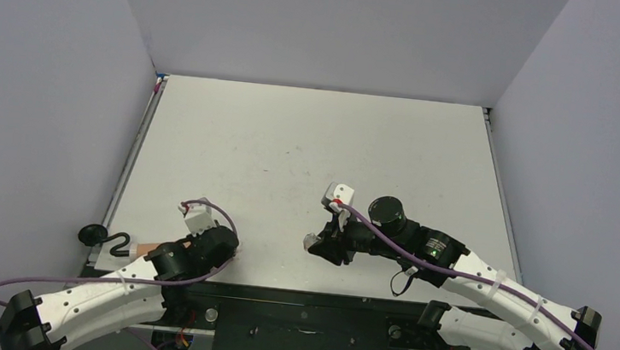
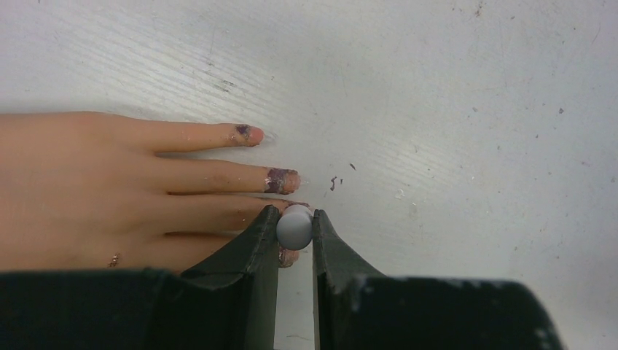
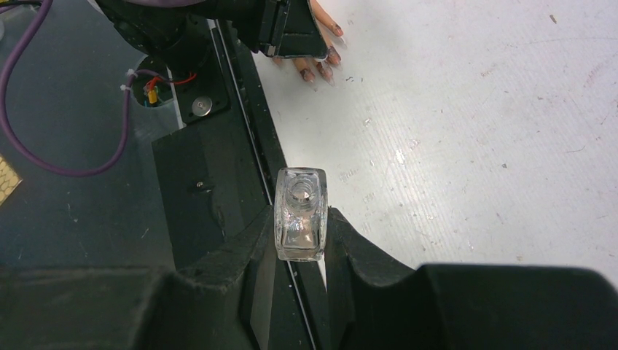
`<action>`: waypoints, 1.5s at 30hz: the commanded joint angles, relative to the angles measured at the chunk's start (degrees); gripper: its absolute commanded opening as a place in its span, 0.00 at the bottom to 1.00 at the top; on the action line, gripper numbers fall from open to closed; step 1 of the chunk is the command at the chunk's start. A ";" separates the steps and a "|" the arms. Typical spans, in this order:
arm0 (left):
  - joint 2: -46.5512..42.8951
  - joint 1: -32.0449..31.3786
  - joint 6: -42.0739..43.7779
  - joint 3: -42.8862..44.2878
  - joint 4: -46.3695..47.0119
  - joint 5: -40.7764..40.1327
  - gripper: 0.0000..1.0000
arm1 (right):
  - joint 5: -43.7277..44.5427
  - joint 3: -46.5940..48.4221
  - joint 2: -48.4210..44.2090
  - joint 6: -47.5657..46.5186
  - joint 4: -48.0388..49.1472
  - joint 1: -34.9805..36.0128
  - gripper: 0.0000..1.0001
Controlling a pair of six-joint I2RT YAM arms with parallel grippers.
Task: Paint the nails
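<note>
The left gripper [image 2: 295, 219] fills the bottom of its wrist view, its two dark fingers pinched narrowly on a small round white cap [image 2: 294, 229]. That cap sits over the tip of the third finger of a peach fake hand [image 2: 87, 189], which lies flat at the left of the frame with its fingers pointing right. The nails [image 2: 279, 180] on the two fingers above show patchy dark purple smears; whether anything under the cap touches a nail cannot be told. The right gripper [image 3: 300, 213] clamps a clear glass bottle [image 3: 299, 233], uncapped, with its open neck facing the camera. The worktop [image 1: 310, 141] is white, finely scratched and scuffed, with a few dark specks just beside the fingertips. Plain grey walls [image 1: 330, 23] close it in on three sides, and a black base plate [image 1: 300, 333] runs along its near edge. From above, the left arm [image 1: 107, 288] lies low and bent at the lower left, its wrist over the hand. The right arm [image 1: 485, 282] reaches in from the lower right, its gripper at lower centre.
</note>
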 commanded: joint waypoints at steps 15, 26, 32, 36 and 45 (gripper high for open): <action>1.15 -1.03 7.54 0.81 7.16 1.90 0.00 | 0.06 -0.19 -1.28 0.11 2.78 0.09 0.00; 3.00 -1.14 7.25 1.21 7.05 1.32 0.00 | 0.13 -0.53 -1.85 0.38 2.81 0.06 0.00; 6.11 -1.19 6.95 1.95 7.12 0.64 0.00 | 0.21 -0.74 -2.05 0.47 2.81 0.04 0.00; 7.58 -1.44 7.12 1.93 7.99 0.56 0.00 | 0.15 -0.68 -1.82 0.39 2.92 0.09 0.00; 5.99 -1.67 6.29 2.09 6.24 -0.15 0.00 | 0.17 -0.34 -1.89 0.25 2.61 0.09 0.00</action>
